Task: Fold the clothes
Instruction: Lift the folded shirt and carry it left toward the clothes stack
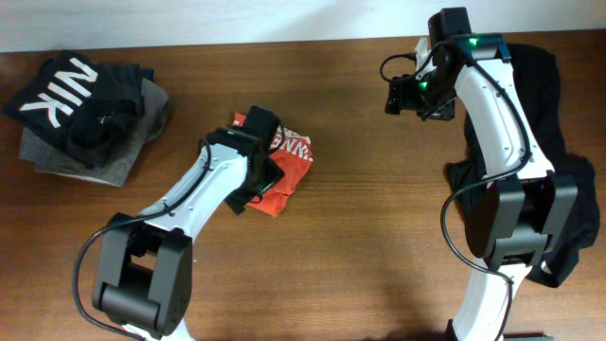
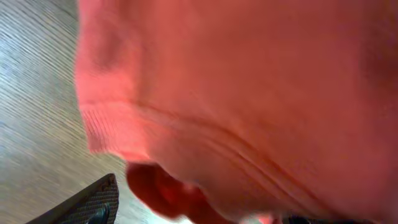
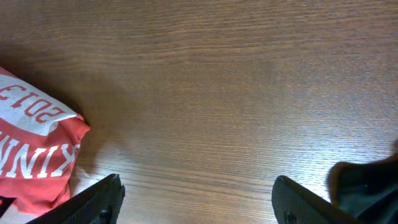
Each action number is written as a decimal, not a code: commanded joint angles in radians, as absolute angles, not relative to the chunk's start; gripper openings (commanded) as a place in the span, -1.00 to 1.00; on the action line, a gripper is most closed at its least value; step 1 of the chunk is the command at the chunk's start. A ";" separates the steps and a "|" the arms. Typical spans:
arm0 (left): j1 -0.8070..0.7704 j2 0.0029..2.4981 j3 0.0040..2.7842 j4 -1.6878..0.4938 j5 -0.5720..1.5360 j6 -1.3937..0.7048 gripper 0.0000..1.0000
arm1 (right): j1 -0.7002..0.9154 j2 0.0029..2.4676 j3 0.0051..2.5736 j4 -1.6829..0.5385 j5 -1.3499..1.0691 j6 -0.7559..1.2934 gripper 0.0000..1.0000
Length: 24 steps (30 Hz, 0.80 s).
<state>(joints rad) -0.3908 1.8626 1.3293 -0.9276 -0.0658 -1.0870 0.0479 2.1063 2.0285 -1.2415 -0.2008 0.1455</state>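
The red-orange T-shirt (image 1: 289, 161) with white lettering lies bunched at the table's middle. My left gripper (image 1: 261, 180) is down on its left part. In the left wrist view the red cloth (image 2: 249, 93) fills the frame. One finger (image 2: 84, 205) shows at lower left with a strip of wood between it and the cloth, so the jaws stand open around the bunched fabric. My right gripper (image 1: 398, 95) hovers at the back, open (image 3: 199, 205) over bare wood, with the T-shirt (image 3: 31, 149) to its left. The black garment (image 1: 559, 123) lies at the far right, under the right arm.
A black top with big white letters (image 1: 66, 99) rests on a grey garment (image 1: 118, 161) at the back left. The black garment's edge (image 3: 367, 186) shows beside my right finger (image 3: 305, 202). Wooden table (image 1: 360, 237) around.
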 commanded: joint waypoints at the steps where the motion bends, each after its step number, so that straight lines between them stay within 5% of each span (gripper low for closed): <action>1: -0.383 1.855 1.294 -0.899 -0.107 -1.105 0.62 | 0.043 2.074 2.046 -1.242 -0.179 0.134 0.63; 12: -0.378 1.855 1.172 -0.632 -0.138 -1.015 0.47 | 0.044 2.075 2.045 -1.242 -0.180 0.135 0.64; 13: -0.374 1.855 1.172 -0.632 -0.139 -1.006 0.34 | 0.044 2.075 2.045 -1.242 -0.180 0.135 0.64; 17: -0.363 1.855 1.172 -0.640 -0.140 -0.993 -0.89 | 0.044 2.075 2.045 -1.242 -0.180 0.135 0.64; 24: -0.362 1.853 1.172 -0.642 -0.144 -0.879 -0.98 | 0.045 2.075 2.045 -1.250 -0.180 0.134 0.65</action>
<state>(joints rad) -0.3717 1.8626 1.1835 -0.6392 -0.1173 -0.9844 0.0479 2.1063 2.0285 -1.2434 -0.1963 0.1452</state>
